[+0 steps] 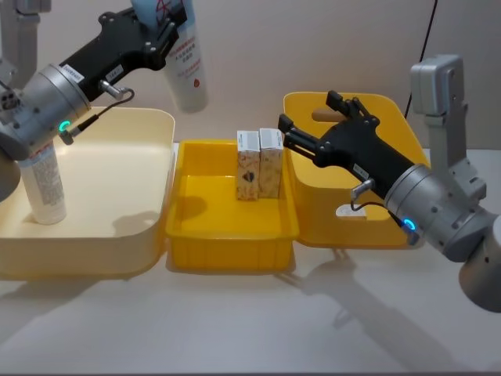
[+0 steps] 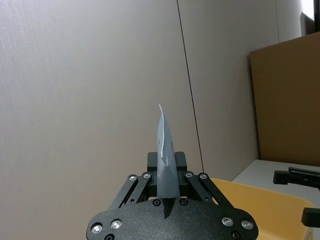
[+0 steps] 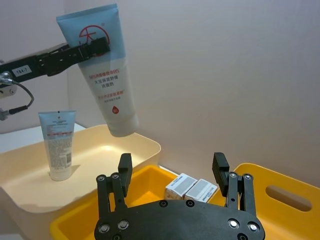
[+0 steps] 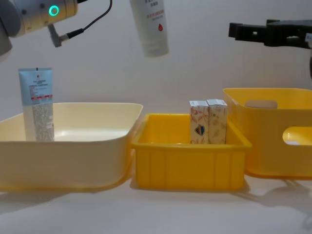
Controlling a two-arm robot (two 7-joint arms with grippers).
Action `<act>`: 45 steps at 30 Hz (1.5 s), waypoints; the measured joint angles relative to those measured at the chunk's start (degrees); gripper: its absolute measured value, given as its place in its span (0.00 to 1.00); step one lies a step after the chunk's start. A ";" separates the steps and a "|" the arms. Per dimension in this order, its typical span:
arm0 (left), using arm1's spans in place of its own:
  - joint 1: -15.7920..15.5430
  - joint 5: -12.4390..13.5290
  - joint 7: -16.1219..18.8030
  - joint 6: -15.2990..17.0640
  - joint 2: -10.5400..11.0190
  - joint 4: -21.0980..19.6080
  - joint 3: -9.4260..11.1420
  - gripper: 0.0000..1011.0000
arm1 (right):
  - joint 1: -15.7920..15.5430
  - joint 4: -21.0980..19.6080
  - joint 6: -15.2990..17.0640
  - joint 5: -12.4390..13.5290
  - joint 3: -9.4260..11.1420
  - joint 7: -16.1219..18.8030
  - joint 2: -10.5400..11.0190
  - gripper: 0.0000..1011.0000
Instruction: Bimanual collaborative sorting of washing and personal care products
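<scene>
Three containers sit in a row on the tabletop: a cream bin at the left of the head view, a yellow tray in the middle, and a yellow handled bin at the right. Their rims nearly touch.

In the upper left of the head view, the left gripper is clamped on the light-blue flat end of the held tube. The tube hangs cap-down and slightly tilted, high above the cream bin's right end, near the tray. A standing tube is upright inside the cream bin at the far left, partly hidden by the left arm.

Two cartons stand upright and touching at the back right of the tray. The right gripper is right of centre, over the handled bin, with its fingers apart and holding nothing. It points toward the cartons.

In the head view its fingertips look just beside the cartons. In the chest view it sits in the upper right, well above their tops. The right wrist view shows the red print on the held tube and both carton tops between the spread fingers. The left wrist view shows the tube's flat end edge-on against the wall.
</scene>
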 joint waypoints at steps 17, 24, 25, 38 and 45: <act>2.69 -1.13 -0.53 1.82 1.96 -2.86 1.36 0.20 | -0.73 -0.59 -5.18 1.47 -3.46 -3.98 -6.50 0.99; 2.66 -1.07 -0.74 1.61 2.22 -2.44 2.07 0.20 | -0.62 -0.55 -5.17 1.82 -5.99 -5.24 -8.91 0.99; 2.65 -1.05 -0.73 1.56 2.24 -2.38 2.13 0.20 | -0.60 -0.55 -5.06 1.82 -6.22 -5.34 -9.05 0.99; 2.50 -0.73 -0.38 1.02 2.55 -1.83 2.72 0.20 | -0.37 -0.65 -3.67 1.65 -8.75 -6.57 -10.47 0.99; 2.26 -0.48 0.18 0.95 2.53 -1.41 3.15 0.20 | 0.30 -0.28 -3.55 2.00 -8.79 -6.15 -9.98 0.99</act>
